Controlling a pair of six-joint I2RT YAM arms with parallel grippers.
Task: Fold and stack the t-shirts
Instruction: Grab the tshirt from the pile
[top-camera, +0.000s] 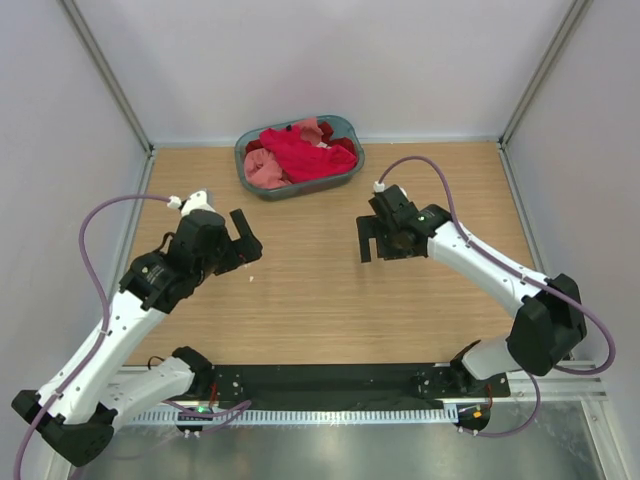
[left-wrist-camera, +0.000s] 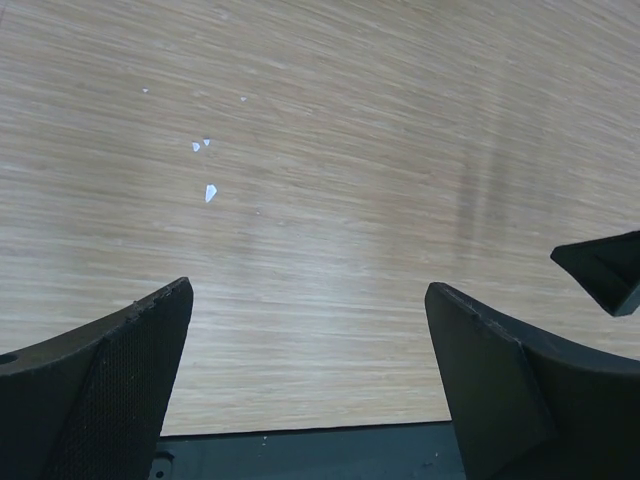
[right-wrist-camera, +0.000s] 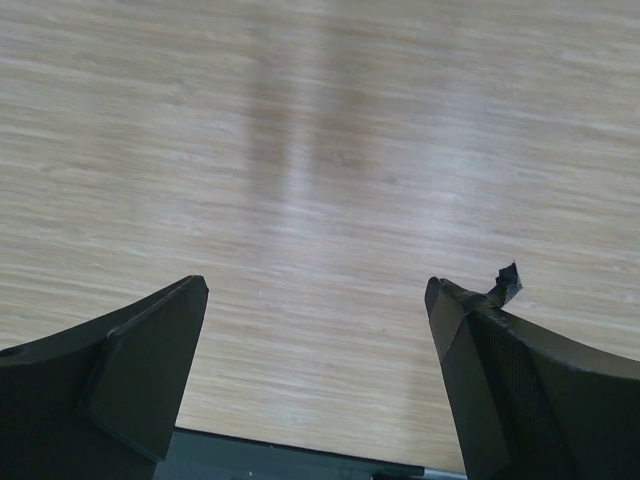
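Up at twelve o'clock by the far wall, the shirts (top-camera: 300, 155) sit heaped in the basket (top-camera: 346, 127), crimson on top, pink at the nine o'clock end, the tub's long axis running roughly nine to three. Both arms hover over bare table (top-camera: 310, 310), jaws wide and holding nothing: the left gripper (top-camera: 247, 240) has the heap at one o'clock, the right gripper (top-camera: 368, 240) at eleven, the left perhaps a shade nearer. Plenty of open wood between them for spreading; the basket rim looks like the only edge to clear.
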